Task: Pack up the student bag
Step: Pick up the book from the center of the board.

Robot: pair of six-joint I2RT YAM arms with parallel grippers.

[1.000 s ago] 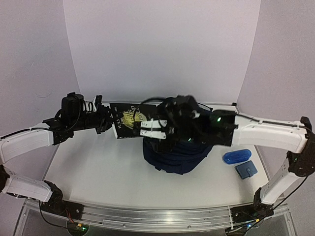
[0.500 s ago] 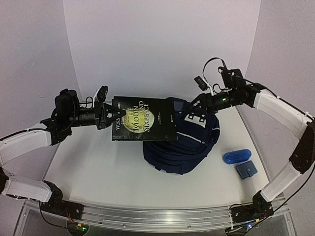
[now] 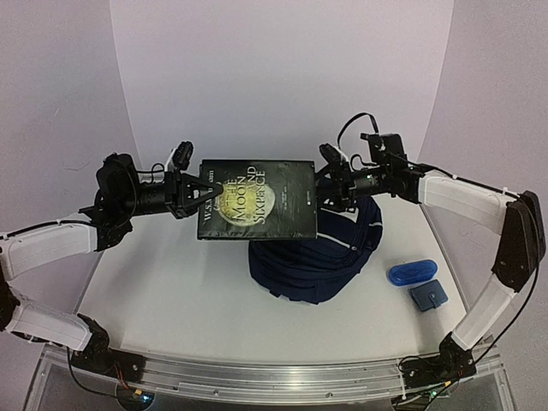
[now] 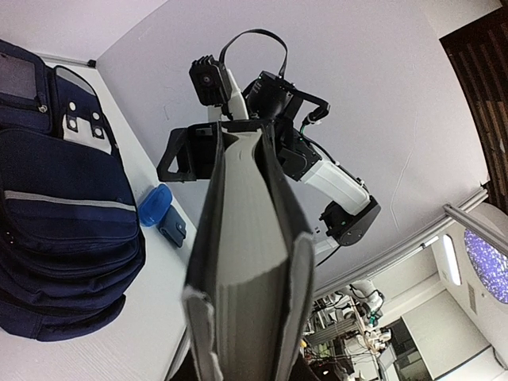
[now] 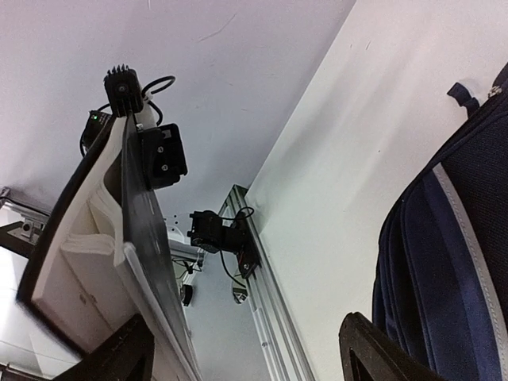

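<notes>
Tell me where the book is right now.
In the top view the book hangs mid-air at centre, above the backpack, its left edge in the jaws of the left gripper.

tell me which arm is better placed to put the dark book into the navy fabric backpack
Left, probably: the left pincer grips the dark rectangular book above the navy striped fabric backpack; the right pincer stands open at its far edge.

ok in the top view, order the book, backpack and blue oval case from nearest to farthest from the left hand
1. book, gripped by the left hand
2. backpack, mid table
3. blue oval case, far right
</notes>
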